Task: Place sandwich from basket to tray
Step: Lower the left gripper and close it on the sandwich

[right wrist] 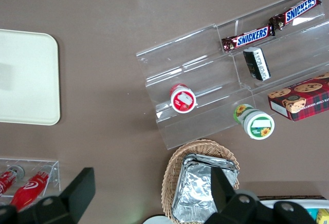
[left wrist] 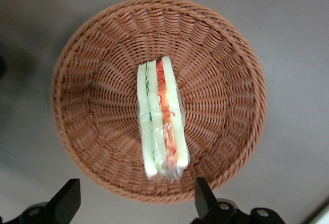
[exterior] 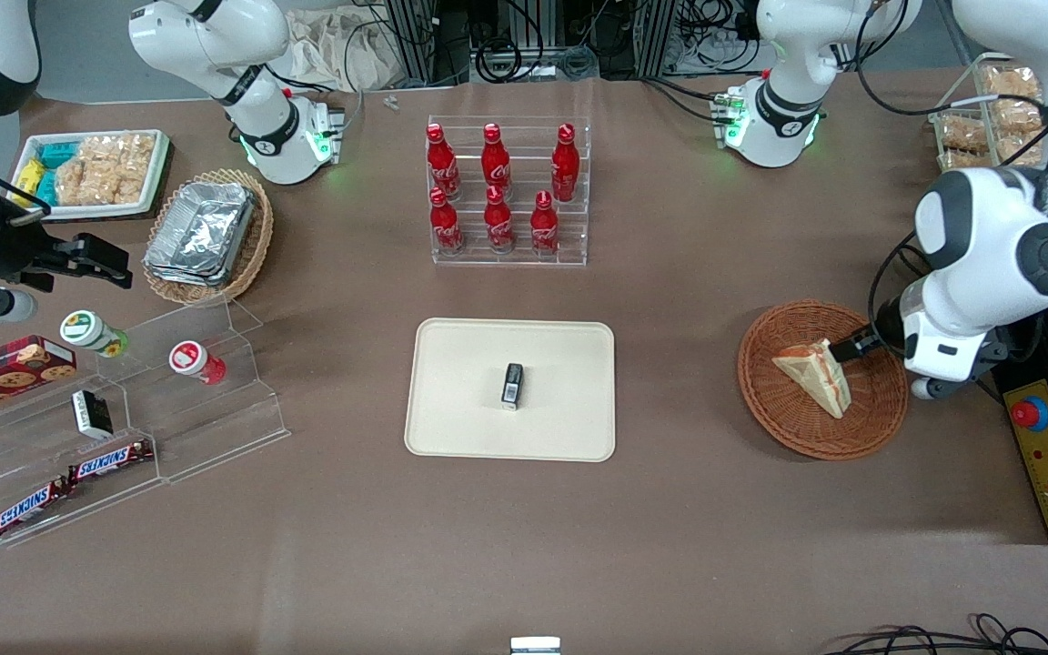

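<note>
End effector (left wrist: pixel 134 203) open above sandwich (left wrist: pixel 161 118), basket (left wrist: pixel 97 64)

Robot lab staged like a snack shop: brown-covered table (exterior: pixel 524 546), arm bases (exterior: pixel 287 146) bolted at its edge, loose cables (exterior: pixel 506 55), e-stop box (exterior: pixel 1047 455). Acrylic racks hold cola bottles (exterior: pixel 501 186) and Snickers bars (exterior: pixel 110 461). Left gripper (left wrist: pixel 136 203) hangs over the basket (left wrist: pixel 103 59).

Front view high over table, left wrist close above basket (left wrist: pixel 92 54), shared
</note>
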Motion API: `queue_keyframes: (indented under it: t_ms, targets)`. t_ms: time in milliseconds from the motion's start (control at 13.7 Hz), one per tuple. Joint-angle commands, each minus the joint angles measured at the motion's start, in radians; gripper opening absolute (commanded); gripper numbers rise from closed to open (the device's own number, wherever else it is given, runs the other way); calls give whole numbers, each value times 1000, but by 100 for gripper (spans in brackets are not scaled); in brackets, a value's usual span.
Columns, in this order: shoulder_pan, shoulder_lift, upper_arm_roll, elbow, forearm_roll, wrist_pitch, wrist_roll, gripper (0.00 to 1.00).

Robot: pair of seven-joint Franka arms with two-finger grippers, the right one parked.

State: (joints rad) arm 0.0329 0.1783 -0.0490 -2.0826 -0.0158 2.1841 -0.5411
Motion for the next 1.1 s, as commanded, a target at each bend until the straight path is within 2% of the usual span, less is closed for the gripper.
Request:
queue_keyframes:
  t_ms: [0,439,512,585,659,732,878,1024]
  targets:
    - [4,49,-6,-30,0,113,-80,100]
    - [-8,162,-9,-40,0,250,-161,100]
    - [-8,181,-9,-37,-1,255,-163,97]
    - [-8,187,-9,-37,-1,255,-166,59]
    - [-8,187,-9,-37,2,255,-163,11]
    - [-8,187,-9,-37,2,252,-162,0]
    - [-8,156,-11,-33,2,223,-157,0]
    - [-5,68,-12,21,2,47,-119,0]
